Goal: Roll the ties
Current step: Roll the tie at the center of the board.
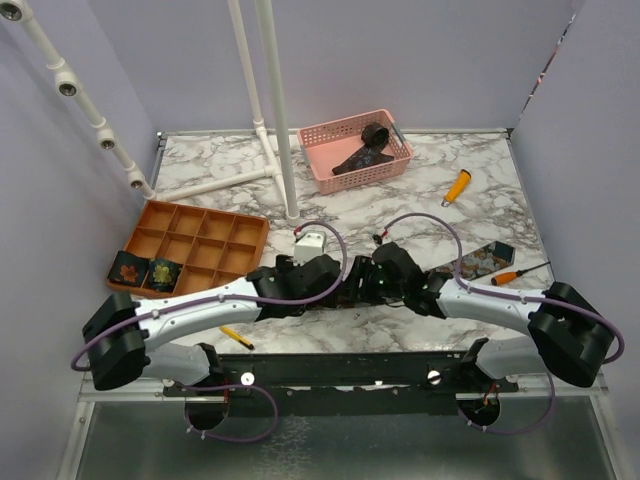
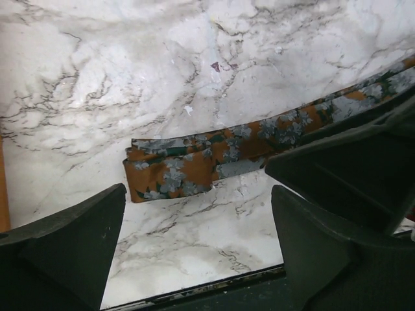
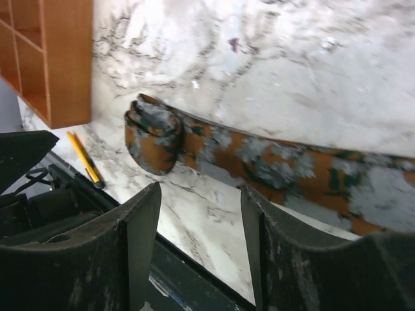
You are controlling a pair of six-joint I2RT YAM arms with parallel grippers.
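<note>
Both arms fold inward, wrists meeting low over the near table (image 1: 400,200) edge. Left gripper (image 2: 198,207) and right gripper (image 3: 200,201): fingers spread, holding nothing.

We count four ties:
- one rust tie (image 3: 259,159) on the marble below both grippers, end curled
- two coils (image 1: 128,268) in the tray (image 1: 205,232)
- one dark tie (image 1: 365,148) in the basket (image 1: 320,162)

The top view hides the fingertips.

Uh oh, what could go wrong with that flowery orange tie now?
The tie has only a small loose roll at its end, and both the left hand and right hand are open, so it may unroll. The hands sit close together, so they might bump. The yellow pencil nearby could get knocked.
</note>
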